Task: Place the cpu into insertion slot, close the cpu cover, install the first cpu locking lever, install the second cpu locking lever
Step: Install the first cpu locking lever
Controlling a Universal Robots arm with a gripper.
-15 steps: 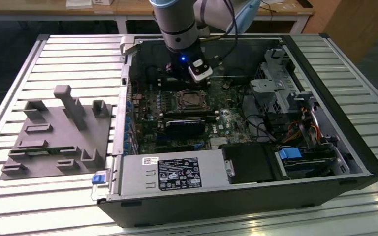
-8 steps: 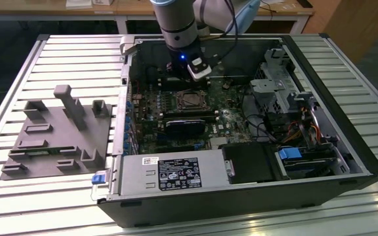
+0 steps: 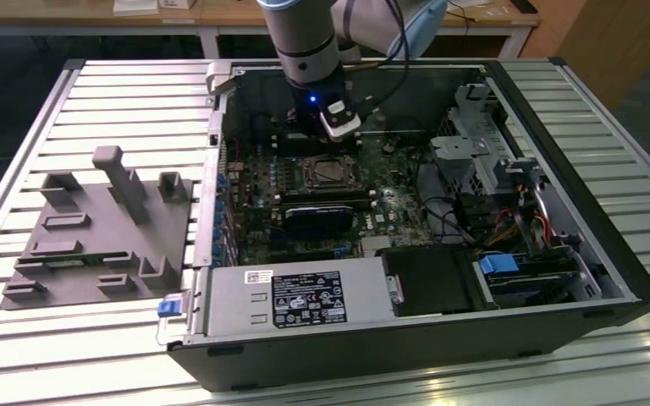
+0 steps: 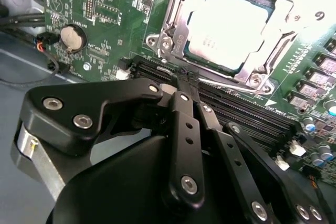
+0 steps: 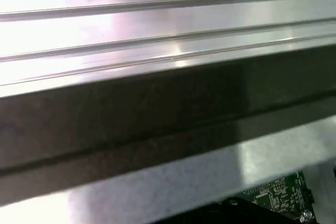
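In the second wrist view the cpu (image 4: 231, 27) lies flat in the insertion slot (image 3: 327, 172), its silvery top bright. The silver cpu cover (image 4: 176, 22) is down around it. A thin metal lever rod (image 4: 236, 86) runs along the socket edge beside the memory slots. My gripper (image 4: 188, 77) has its black fingers pressed together, tips at one end of that rod; whether they touch it is unclear. In the exterior view the gripper (image 3: 327, 139) hangs inside the open computer case, just behind the socket.
Long black memory slots (image 4: 247, 114) lie under the fingers. A coin battery (image 4: 72, 38) sits on the board. The case holds a power supply (image 3: 291, 300), a drive cage (image 3: 483, 144) and cables. A grey fixture tray (image 3: 99, 228) rests on the slatted table at the exterior view's left.
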